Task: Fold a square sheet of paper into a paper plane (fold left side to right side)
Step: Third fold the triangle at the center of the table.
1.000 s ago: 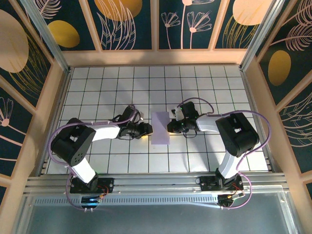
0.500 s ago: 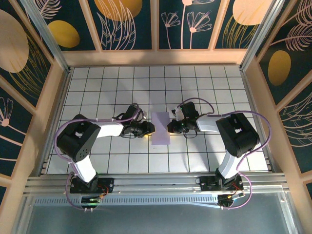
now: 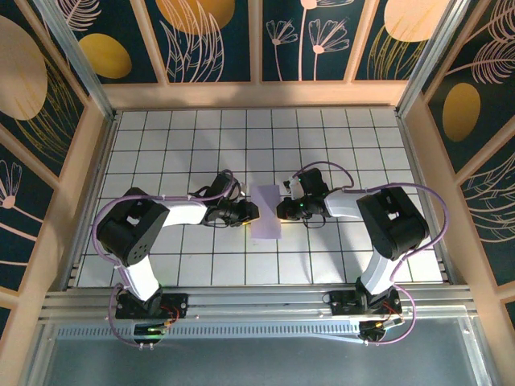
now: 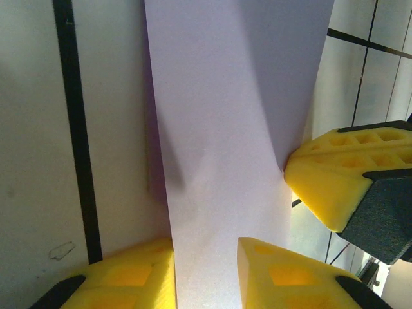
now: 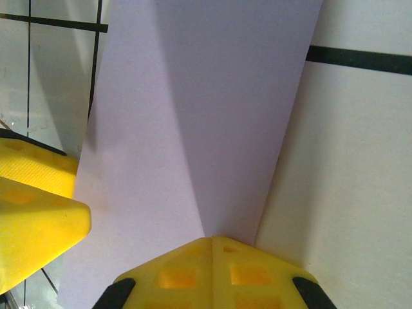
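Note:
The square sheet of paper [image 3: 265,212] is lavender and lies on the tiled table as a tall, narrow folded rectangle; a paper plane is out of view. My left gripper [image 3: 251,212] is at the sheet's left edge. In the left wrist view its yellow fingers [image 4: 145,277] stand a little apart, and the paper [image 4: 225,129] runs through the gap of the gripper [image 4: 206,248]. My right gripper [image 3: 282,211] is at the right edge. Its tips [image 5: 212,239] are shut together and rest on the sheet [image 5: 193,116] near that edge.
White tiles with black grid lines [image 3: 193,153] surround the sheet. Wooden walls [image 3: 257,95] close the back and both sides. The right gripper's yellow finger [image 4: 335,180] appears at the paper's far edge in the left wrist view. Open tiles lie behind the arms.
My left gripper has slid right until it reaches the sheet's left edge, and its jaws have narrowed. The right gripper and the paper have stayed put.

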